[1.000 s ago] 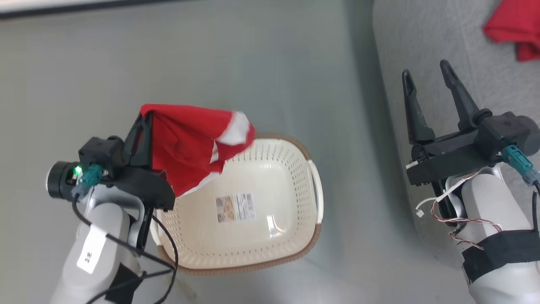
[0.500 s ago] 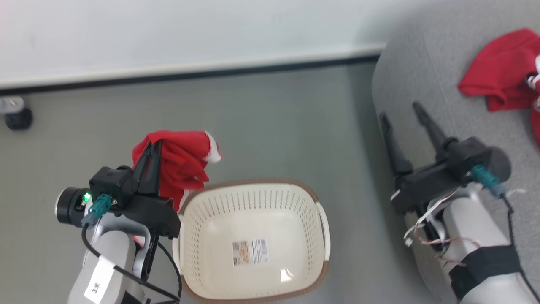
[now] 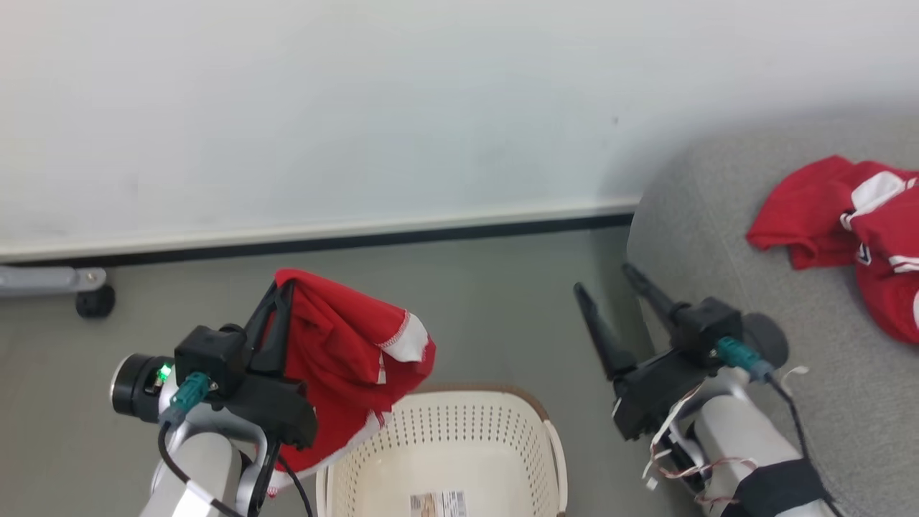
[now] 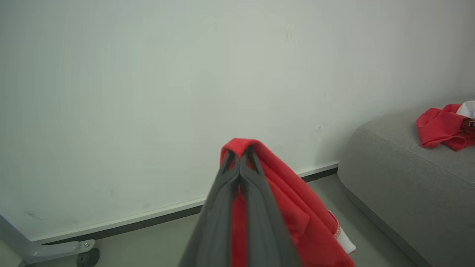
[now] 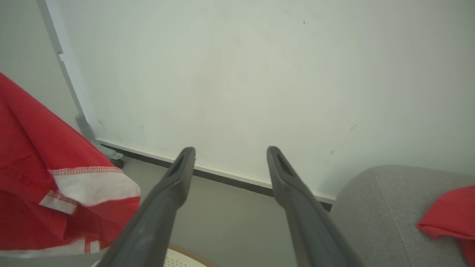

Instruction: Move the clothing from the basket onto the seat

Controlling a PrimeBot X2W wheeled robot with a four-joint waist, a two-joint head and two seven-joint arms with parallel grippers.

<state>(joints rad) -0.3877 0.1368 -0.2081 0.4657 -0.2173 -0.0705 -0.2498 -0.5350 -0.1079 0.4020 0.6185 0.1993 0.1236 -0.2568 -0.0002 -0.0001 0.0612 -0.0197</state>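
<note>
Left gripper [image 3: 278, 286] clamped on a red garment [image 3: 337, 359] hanging above the basket [image 3: 502, 393], left side; right gripper [image 3: 602, 277] spread, empty. Carry the garment high, rightward to the sofa cushion [image 3: 718, 237] beside the basket.

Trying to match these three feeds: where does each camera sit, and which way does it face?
Head view: on the head, facing forward and down at the floor, basket and seat; both forearms show, left fingers shut on a red garment, right fingers open.
Left wrist view: on the left wrist, facing the wall along its shut fingers.
Right wrist view: on the right wrist, facing the wall between its open fingers.
Shared: all three show the held garment and the seat with red clothes on it.
</note>
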